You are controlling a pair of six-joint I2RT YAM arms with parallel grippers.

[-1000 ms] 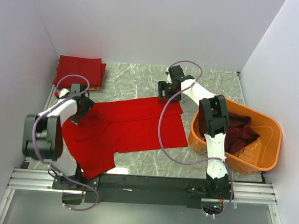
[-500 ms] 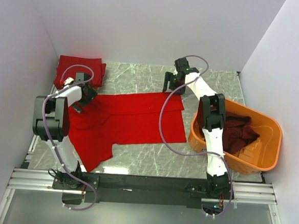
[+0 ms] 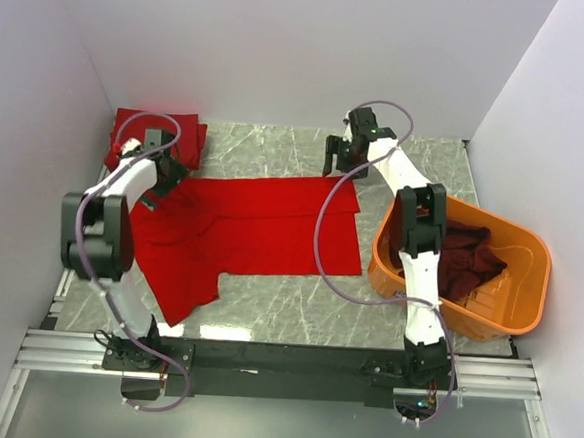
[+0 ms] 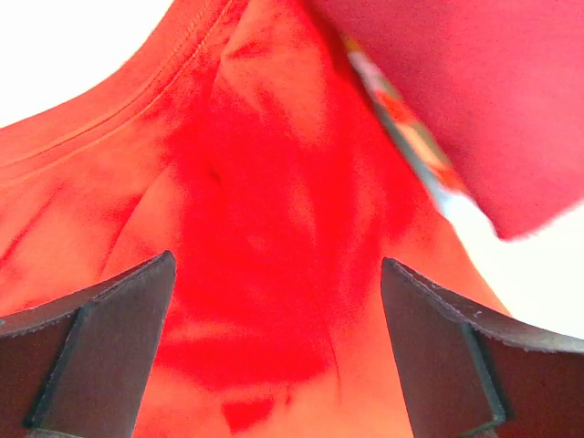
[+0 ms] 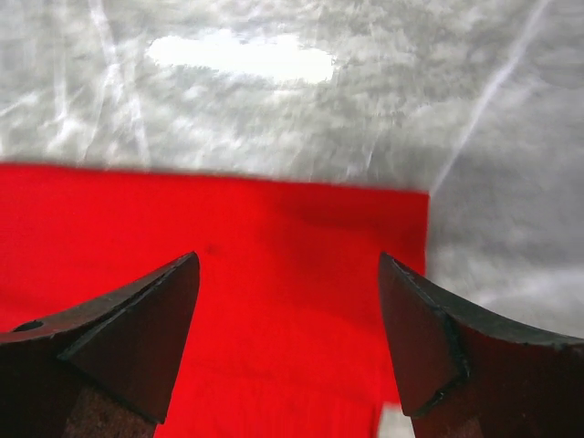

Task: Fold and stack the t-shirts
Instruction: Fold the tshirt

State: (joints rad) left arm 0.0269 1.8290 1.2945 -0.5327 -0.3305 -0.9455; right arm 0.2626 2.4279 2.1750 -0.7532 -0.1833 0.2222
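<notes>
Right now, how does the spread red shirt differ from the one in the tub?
The red t-shirt is bright and spread flat on the table; the maroon t-shirt is dark and crumpled. The red t-shirt lies in the open; the maroon t-shirt sits inside the orange tub. Both are unfolded.

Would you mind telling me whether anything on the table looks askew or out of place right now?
Nothing is spilled or damaged. The bright red shirt lies spread but rumpled near the left gripper, its lower sleeve jutting toward the near edge. A maroon shirt sits crumpled in the orange tub, not yet folded.
</notes>
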